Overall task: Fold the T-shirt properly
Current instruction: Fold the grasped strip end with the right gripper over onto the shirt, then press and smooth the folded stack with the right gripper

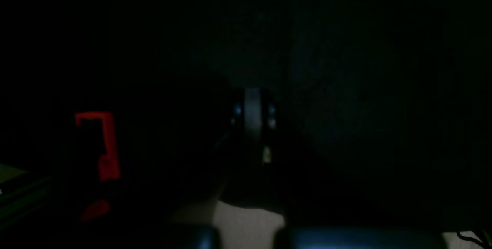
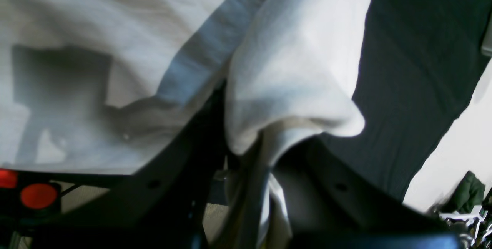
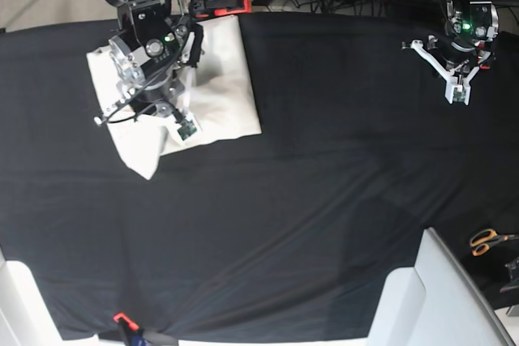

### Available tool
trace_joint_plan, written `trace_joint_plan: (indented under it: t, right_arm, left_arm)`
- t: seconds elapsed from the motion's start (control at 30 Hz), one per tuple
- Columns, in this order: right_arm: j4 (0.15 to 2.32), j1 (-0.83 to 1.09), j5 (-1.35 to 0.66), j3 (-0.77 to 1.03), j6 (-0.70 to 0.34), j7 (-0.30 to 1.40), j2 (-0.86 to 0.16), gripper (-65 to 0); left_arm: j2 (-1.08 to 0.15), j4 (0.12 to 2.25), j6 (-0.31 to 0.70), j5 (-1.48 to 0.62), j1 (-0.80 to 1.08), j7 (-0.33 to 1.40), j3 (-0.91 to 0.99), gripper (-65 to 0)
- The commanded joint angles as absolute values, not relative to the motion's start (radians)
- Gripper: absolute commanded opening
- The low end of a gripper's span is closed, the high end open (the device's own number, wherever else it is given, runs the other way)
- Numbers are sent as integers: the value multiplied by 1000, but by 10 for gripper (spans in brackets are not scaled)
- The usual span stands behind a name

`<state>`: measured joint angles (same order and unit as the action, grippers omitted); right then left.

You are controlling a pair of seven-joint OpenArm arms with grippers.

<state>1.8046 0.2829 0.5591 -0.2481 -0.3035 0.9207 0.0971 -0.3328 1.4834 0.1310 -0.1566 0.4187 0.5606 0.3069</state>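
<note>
The T-shirt (image 3: pixel 219 91) lies partly folded at the far left of the black-clothed bench (image 3: pixel 308 200) in the base view. The right gripper (image 2: pixel 250 164) has its jaws clenched on a bunched fold of its cream fabric. The left gripper (image 3: pixel 459 91) hangs over bare cloth, well apart from the shirt, jaws pressed together on nothing.

the left wrist view is almost fully dark; a red bracket shape (image 1: pixel 103 145) at 8 o'clock shows, and the left gripper (image 1: pixel 253 126) jaws cannot be judged. in the base view the right arm hides part of the cream cotton t-shirt (image 3: pixel 223 95). in the right wrist view the right gripper (image 2: pixel 246 180) is blurred and cut by the 6 o'clock edge. the orange-handled scissors (image 3: pixel 490 240) are small.
</note>
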Motion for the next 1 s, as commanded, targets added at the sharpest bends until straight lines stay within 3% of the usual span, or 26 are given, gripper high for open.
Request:
trace_joint_plan:
  t: [0.0,0.2,0.97]
  right_arm:
    - [1816,275,570,-255,-295,914,102,-645]
    - [1808,275,567,-334,-223,946,99,-645]
    - [1774,291,565,-354,-225,964,99,-642]
  left_arm:
    - [-348,1497,127,-153,418,542,314,-650]
    - [-348,1497,127,-153,410,542,314,-650]
    - [-348,1488,127,-153,406,542,314,-650]
